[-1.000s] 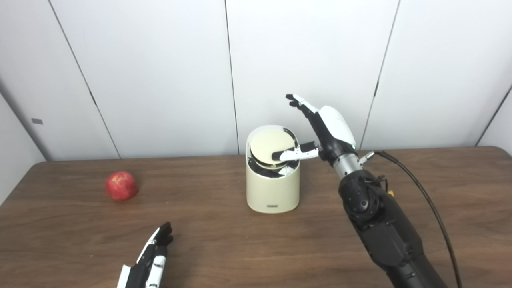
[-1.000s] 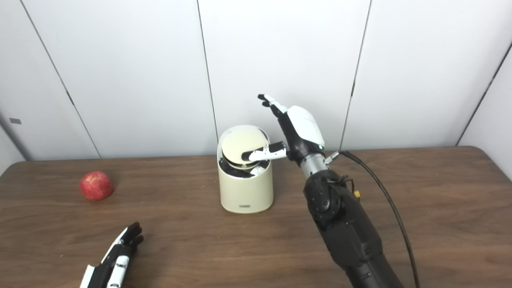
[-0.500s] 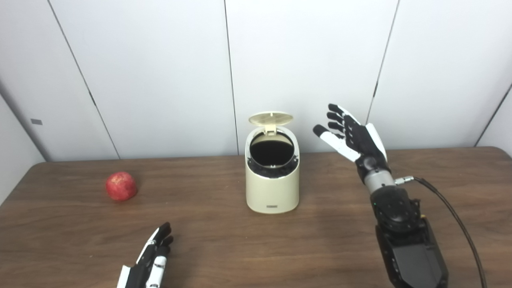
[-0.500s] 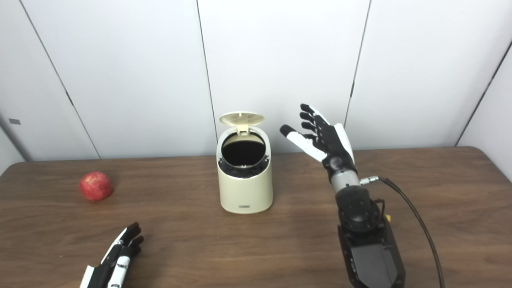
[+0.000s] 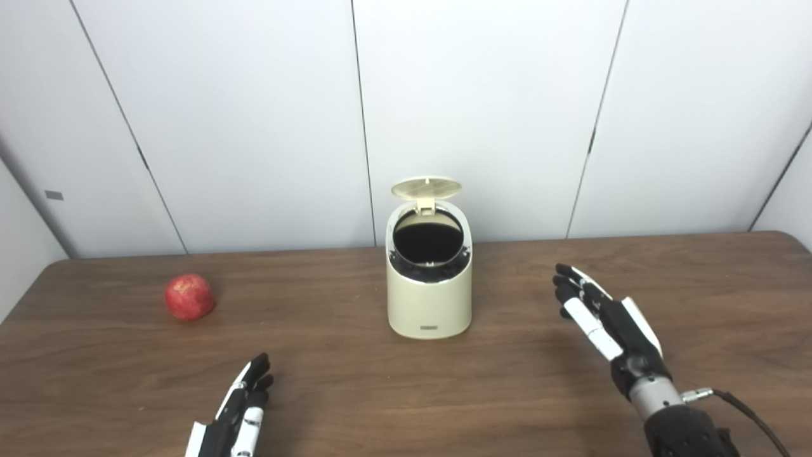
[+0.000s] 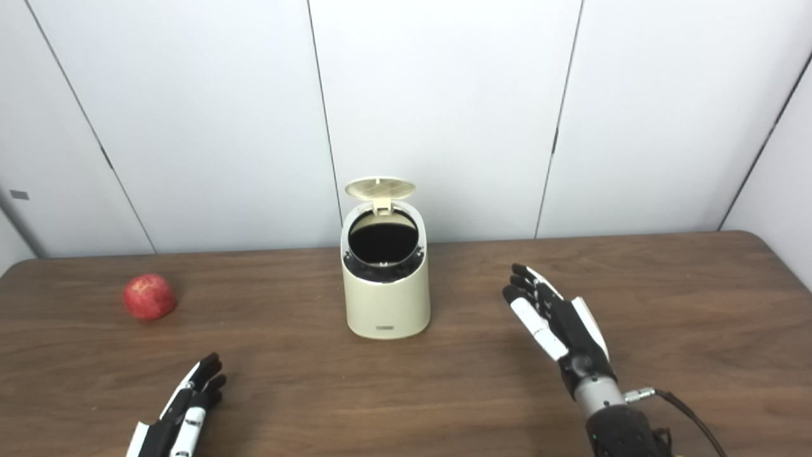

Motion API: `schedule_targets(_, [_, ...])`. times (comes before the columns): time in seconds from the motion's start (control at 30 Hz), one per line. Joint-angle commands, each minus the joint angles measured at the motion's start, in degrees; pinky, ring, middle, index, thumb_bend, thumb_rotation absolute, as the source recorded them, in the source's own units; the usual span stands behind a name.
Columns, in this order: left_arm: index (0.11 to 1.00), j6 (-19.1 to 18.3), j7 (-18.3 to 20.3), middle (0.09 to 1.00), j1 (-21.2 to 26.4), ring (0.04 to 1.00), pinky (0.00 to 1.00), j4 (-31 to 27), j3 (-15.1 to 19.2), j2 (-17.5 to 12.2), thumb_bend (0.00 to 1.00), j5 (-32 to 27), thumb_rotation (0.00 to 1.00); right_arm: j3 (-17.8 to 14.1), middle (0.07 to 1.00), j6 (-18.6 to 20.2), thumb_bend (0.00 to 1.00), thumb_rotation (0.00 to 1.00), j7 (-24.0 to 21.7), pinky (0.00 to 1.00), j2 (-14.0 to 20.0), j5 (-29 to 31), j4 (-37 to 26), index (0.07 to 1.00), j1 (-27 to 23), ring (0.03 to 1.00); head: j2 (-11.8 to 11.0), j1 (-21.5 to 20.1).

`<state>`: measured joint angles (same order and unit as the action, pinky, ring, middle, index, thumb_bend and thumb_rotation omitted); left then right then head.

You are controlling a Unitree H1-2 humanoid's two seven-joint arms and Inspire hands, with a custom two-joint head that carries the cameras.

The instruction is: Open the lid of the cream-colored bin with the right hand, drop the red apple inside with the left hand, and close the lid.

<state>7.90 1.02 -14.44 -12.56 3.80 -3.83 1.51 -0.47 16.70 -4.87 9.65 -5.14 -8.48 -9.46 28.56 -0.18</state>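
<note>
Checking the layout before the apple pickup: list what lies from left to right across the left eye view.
Red apple → left hand → cream-colored bin with its lid raised → right hand.

A dark brown wood-grain counter (image 5: 406,393) with rounded far corners stands against a plain white panelled wall (image 5: 482,95). Thin dark seams (image 5: 363,120) divide the panels. Lighting is soft and even.

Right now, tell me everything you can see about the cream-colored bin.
The cream-colored bin is a small rounded tub, apparently smooth plastic, standing upright on the wooden table near its far edge. Its round lid is flipped up on a rear hinge, baring a dark opening ringed in black. A small label marks the front base. Neither hand touches it.
</note>
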Motion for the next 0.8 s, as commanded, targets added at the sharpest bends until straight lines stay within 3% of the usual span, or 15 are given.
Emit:
schedule_targets(0.0, [0.950,1.1,-0.4,0.941,-5.2,0.925,0.95,0.3,-0.8,1.6,0.25,-0.3,0.81,-1.1,0.896,-4.8,0.50,0.82,0.6,0.84,-1.3,2.3,-3.3,0.901,-0.1,0.883,0.2,0.1])
schedule_targets(0.2, [0.935,1.1,-0.7,0.926,-5.6,0.916,0.95,-0.7,-0.9,1.9,0.25,0.2,0.79,-2.0,0.893,-8.8,0.42,0.82,2.0,0.83,-3.4,3.3,-4.4,0.897,3.2,0.887,0.9,2.3])
schedule_targets(0.33, [0.918,2.8,-2.2,0.906,-6.1,0.904,0.92,-1.1,-1.1,2.0,0.26,4.1,0.70,-3.1,0.895,-12.1,0.47,0.85,1.6,0.84,-2.5,3.9,-3.9,0.900,5.0,0.894,1.4,4.6])
schedule_targets(0.47, [0.897,3.8,-3.4,0.890,-6.3,0.899,0.91,-2.3,-1.5,2.6,0.28,5.0,0.56,-4.4,0.903,-14.4,0.48,0.82,1.1,0.88,-1.6,5.7,-3.7,0.912,7.4,0.907,1.8,7.7])
schedule_targets(0.67, [0.895,1.7,-4.9,0.889,-6.7,0.885,0.84,-6.6,-1.8,3.8,0.38,5.7,0.42,-6.3,0.925,-17.1,0.46,0.83,0.5,0.93,-0.4,8.6,-1.1,0.932,9.1,0.937,1.7,14.0])
schedule_targets(0.77, [0.906,0.3,-5.7,0.898,-6.6,0.877,0.81,-8.5,-1.9,3.1,0.41,9.1,0.37,-6.8,0.925,-18.0,0.46,0.83,-0.1,0.93,0.2,9.8,0.3,0.926,8.8,0.937,1.1,16.2])
